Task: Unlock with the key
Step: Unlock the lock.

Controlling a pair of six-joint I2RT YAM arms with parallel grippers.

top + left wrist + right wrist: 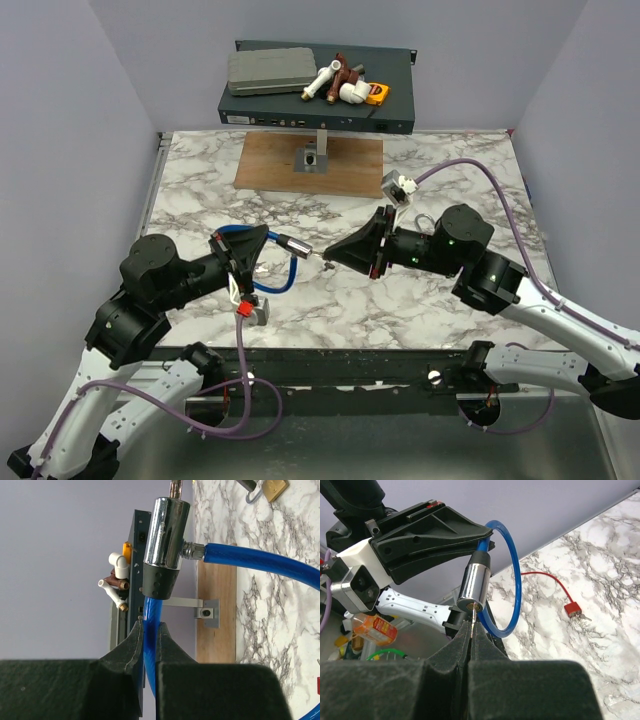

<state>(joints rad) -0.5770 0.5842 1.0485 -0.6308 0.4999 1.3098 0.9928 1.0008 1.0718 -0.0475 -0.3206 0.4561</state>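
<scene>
My left gripper is shut on a blue cable and holds its looped lock above the marble table. The cable's chrome cylinder points toward my right gripper. That gripper is shut on the thin silver key, whose tip sits at the brass keyhole in the cylinder's end. A red cable with a red padlock lies on the marble below.
A brass padlock lies on the marble beyond the cylinder. A wooden board with a metal bracket sits at the back centre. Behind it a dark box carries pipe fittings and a grey case.
</scene>
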